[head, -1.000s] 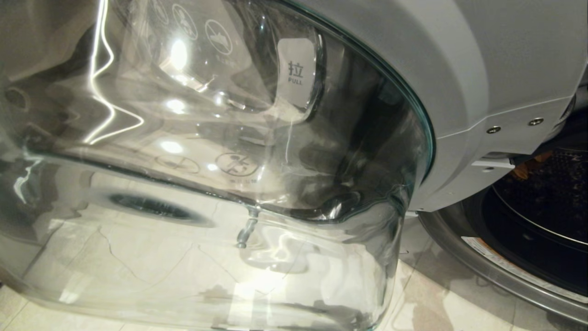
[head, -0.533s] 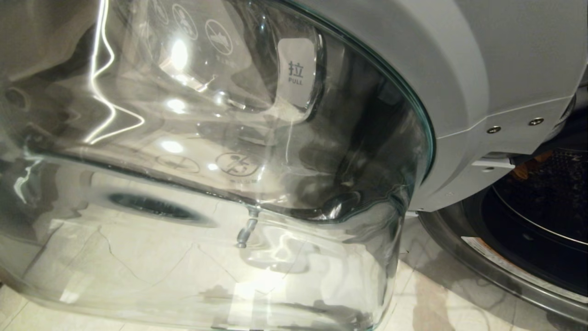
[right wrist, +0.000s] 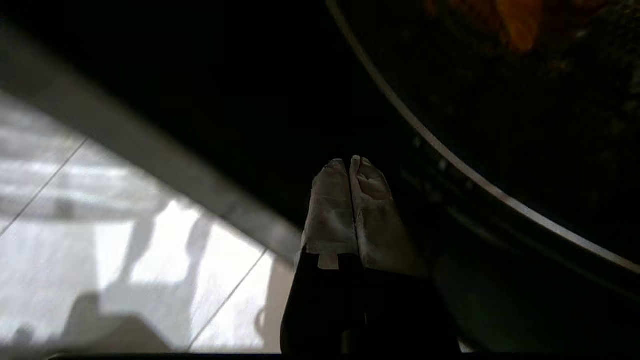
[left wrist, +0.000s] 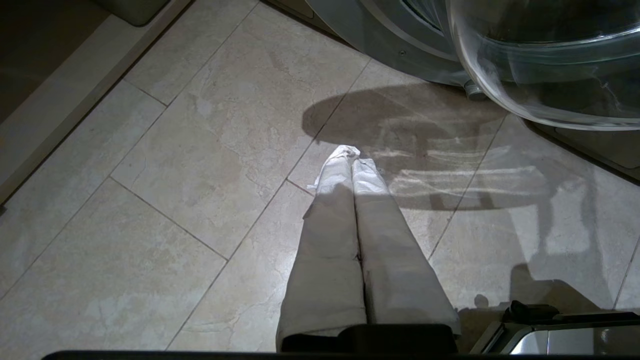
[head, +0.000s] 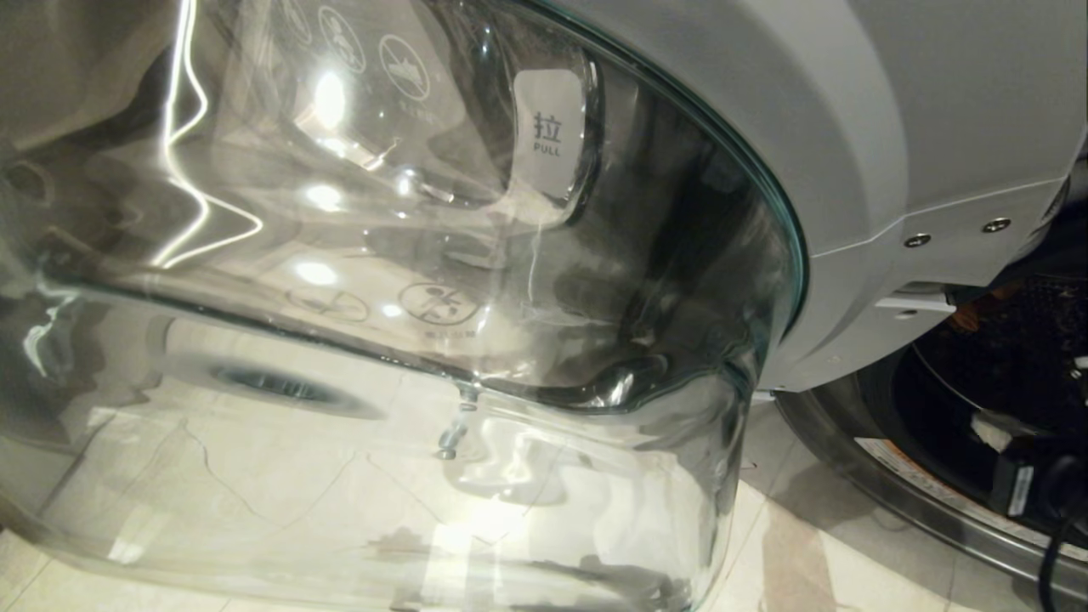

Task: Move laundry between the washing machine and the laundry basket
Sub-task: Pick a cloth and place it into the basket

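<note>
The washing machine (head: 935,127) is a grey front-loader whose round glass door (head: 425,297) stands swung open and fills most of the head view. Its dark drum opening (head: 1011,365) shows at the right, with an orange piece of laundry (head: 969,314) inside, also seen in the right wrist view (right wrist: 520,22). My right gripper (head: 988,427) is shut and empty at the lower rim of the opening, its taped fingers (right wrist: 330,200) pressed together. My left gripper (left wrist: 351,155) hangs shut and empty above the tiled floor, beside the glass door (left wrist: 550,65). The laundry basket is out of view.
Beige floor tiles (left wrist: 200,150) spread under the open door. The drum's bright rim (right wrist: 450,155) curves close past my right gripper. A low ledge (left wrist: 60,100) borders the floor on the far side from the machine.
My right gripper has come into the head view at the lower right, in front of the drum opening. The door and machine stay put.
</note>
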You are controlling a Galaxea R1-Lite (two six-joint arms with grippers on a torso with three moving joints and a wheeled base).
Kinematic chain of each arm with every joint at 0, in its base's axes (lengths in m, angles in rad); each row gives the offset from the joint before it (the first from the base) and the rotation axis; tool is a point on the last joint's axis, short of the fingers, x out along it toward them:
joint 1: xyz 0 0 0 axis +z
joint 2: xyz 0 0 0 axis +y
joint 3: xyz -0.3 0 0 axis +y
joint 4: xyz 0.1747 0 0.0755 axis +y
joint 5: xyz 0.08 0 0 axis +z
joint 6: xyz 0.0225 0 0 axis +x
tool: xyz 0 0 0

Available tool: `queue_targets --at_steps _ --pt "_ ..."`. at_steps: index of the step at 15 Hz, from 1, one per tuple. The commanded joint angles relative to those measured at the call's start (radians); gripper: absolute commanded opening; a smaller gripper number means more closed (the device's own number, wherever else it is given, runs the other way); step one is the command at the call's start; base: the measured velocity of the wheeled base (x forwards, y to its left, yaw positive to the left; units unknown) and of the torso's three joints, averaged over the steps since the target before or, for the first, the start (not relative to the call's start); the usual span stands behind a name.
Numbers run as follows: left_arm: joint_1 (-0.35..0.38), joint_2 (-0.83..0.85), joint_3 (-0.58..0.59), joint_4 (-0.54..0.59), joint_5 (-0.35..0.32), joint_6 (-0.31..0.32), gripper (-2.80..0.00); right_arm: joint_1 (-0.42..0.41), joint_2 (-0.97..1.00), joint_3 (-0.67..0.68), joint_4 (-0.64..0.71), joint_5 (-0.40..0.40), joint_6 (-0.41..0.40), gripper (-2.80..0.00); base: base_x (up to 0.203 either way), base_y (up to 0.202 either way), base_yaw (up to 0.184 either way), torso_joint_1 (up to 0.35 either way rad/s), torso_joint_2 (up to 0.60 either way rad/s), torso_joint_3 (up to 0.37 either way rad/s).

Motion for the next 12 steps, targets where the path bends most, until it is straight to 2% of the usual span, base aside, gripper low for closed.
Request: queue_targets --at_steps 1,2,3,9,12 --pt "0.0 0.0 0.04 -0.002 0.001 -0.001 -2.8 -0.001 0.273 -0.051 -0.288 -0.091 0.003 -2.8 0.0 0.0 0.0 0.0 0.0 0.0" --pt "0.0 0.0 0.04 -0.002 0.001 -0.001 -2.8 -0.012 0.294 -0.085 -0.314 -0.144 0.004 -2.8 0.0 0.0 0.0 0.0 0.0 0.0" --pt "0.0 0.0 0.04 -0.002 0.001 -0.001 -2.8 -0.028 0.302 -0.104 -0.321 -0.158 0.006 -2.8 0.0 0.0 0.0 0.0 0.0 0.0" --pt "-0.001 0.0 0.04 -0.005 -0.004 -0.004 -2.8 -0.174 0.379 -0.165 -0.328 -0.159 0.035 -2.8 0.0 0.0 0.0 0.0 0.0 0.0" --pt "-0.001 0.0 0.04 -0.003 -0.004 -0.004 -2.8 -0.198 0.439 -0.198 -0.329 -0.162 0.074 -2.8 0.0 0.0 0.0 0.0 0.0 0.0"
